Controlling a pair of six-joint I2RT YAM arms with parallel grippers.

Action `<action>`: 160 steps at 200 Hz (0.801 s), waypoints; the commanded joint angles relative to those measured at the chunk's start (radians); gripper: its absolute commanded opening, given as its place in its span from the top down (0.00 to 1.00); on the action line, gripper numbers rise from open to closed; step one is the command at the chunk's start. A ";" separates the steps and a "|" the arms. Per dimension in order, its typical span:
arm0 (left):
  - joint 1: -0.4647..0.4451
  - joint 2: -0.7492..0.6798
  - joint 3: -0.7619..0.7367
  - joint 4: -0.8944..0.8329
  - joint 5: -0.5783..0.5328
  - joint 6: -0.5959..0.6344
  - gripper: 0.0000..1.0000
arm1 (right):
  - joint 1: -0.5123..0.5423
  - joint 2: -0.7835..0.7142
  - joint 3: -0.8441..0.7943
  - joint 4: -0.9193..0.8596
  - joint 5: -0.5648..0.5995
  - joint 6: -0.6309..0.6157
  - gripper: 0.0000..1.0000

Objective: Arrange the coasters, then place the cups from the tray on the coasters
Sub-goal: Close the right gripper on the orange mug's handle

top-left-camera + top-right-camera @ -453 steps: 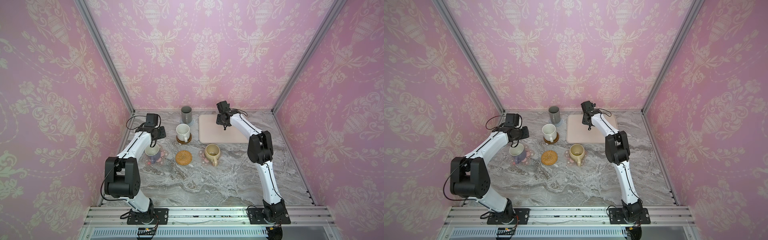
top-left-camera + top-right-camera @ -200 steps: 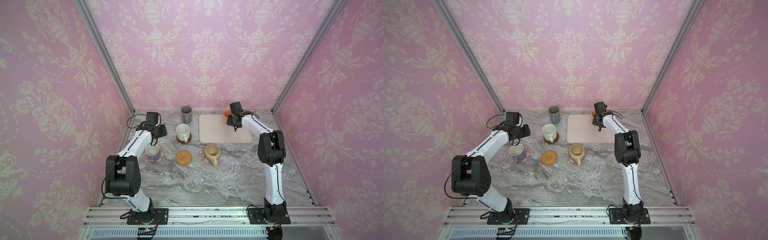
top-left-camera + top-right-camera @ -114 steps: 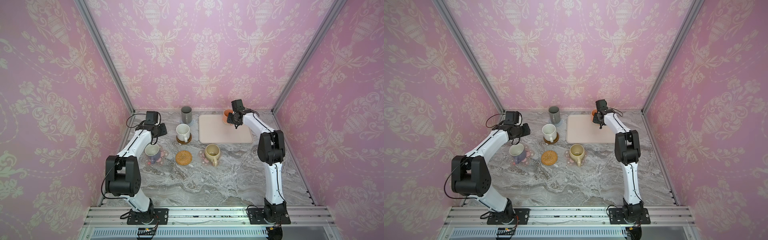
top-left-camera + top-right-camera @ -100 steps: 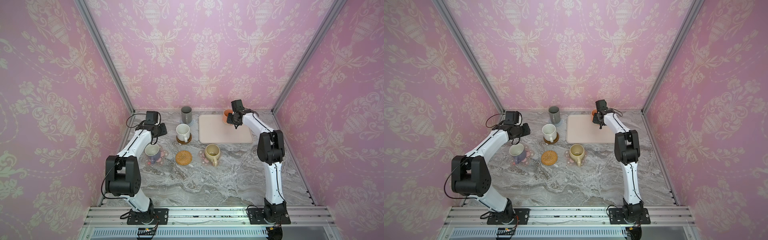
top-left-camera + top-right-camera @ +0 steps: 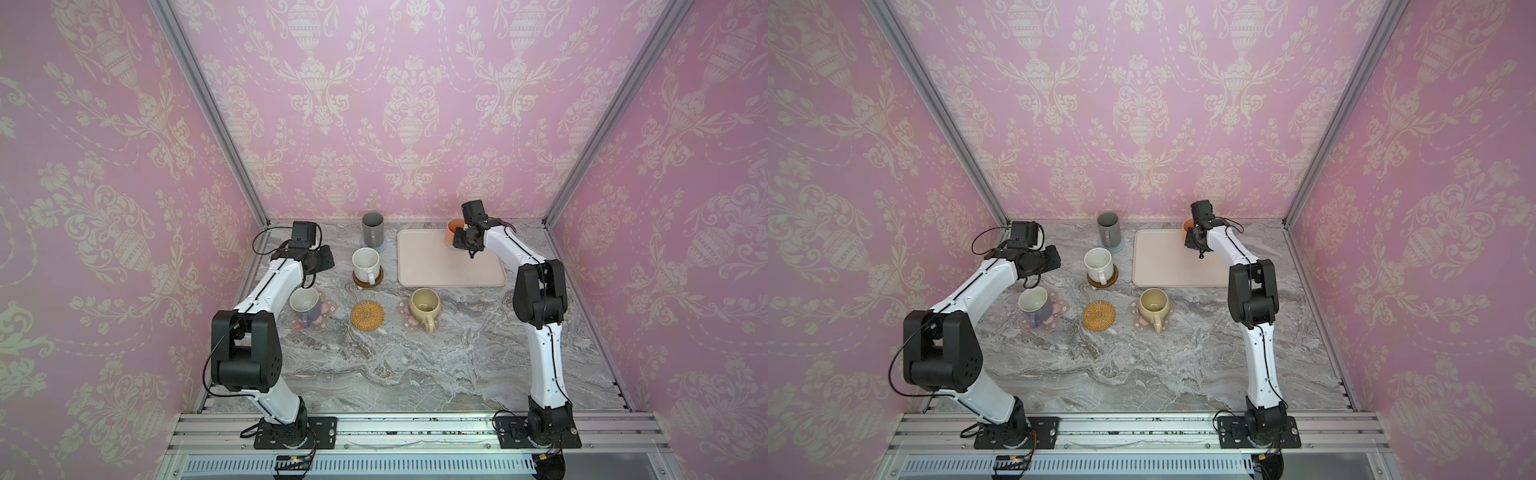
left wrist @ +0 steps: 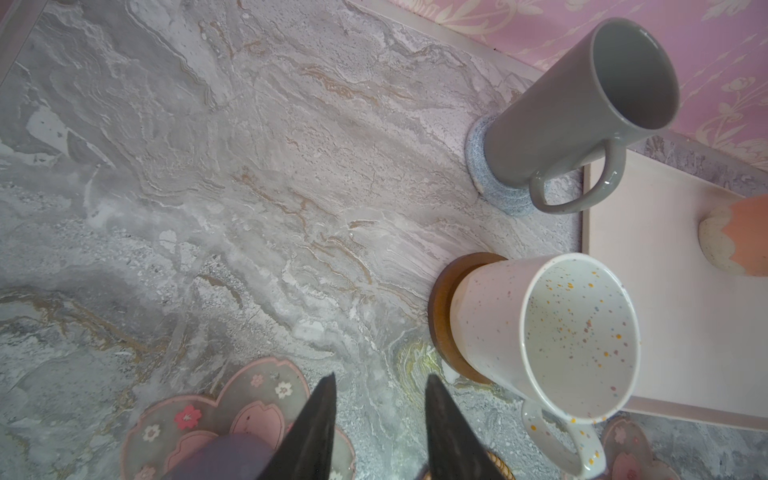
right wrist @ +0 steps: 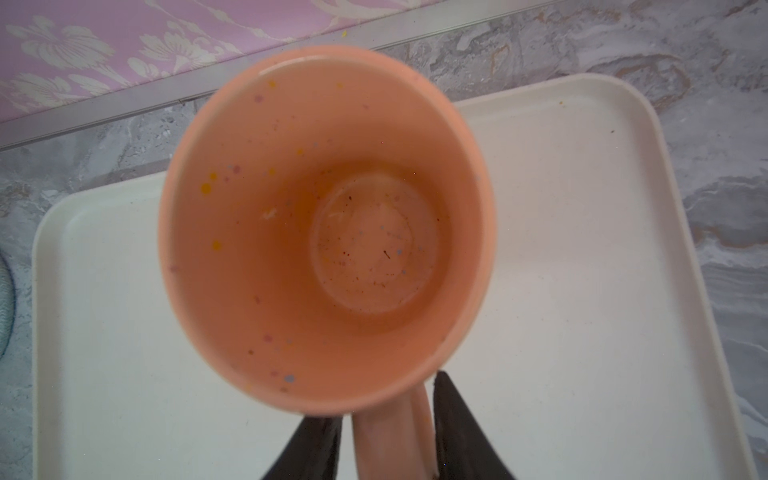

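Note:
On the far edge of the tray point(image 5: 436, 266) stands the peach-orange cup point(image 7: 324, 224). My right gripper point(image 7: 383, 395) straddles its handle: one finger touches it, the other shows a slim gap, so it is open. My left gripper point(image 6: 380, 375) hangs open and empty over bare table between the lavender cup point(image 5: 304, 301) and the speckled white cup point(image 6: 552, 332). The lavender cup and the beige-yellow cup point(image 5: 424, 305) each sit on a flower coaster point(image 5: 324, 309). The white cup is on the brown disc point(image 6: 440, 316), the dark grey cup point(image 6: 582, 99) on the light-blue coaster point(image 6: 482, 174). The rattan coaster point(image 5: 367, 316) is bare.
The pink back wall runs close behind the tray and the grey cup. Metal corner posts point(image 5: 552, 216) stand at the back corners. Marble table point(image 5: 395, 374) stretches toward the front rail.
My right gripper moved a little to the right over the tray, came over the peach-orange cup, and its jaws narrowed around the handle. The left arm has barely moved.

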 commanded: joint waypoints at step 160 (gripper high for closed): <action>0.004 0.014 0.025 -0.012 0.006 -0.029 0.61 | -0.013 0.030 0.047 0.021 0.013 -0.018 0.65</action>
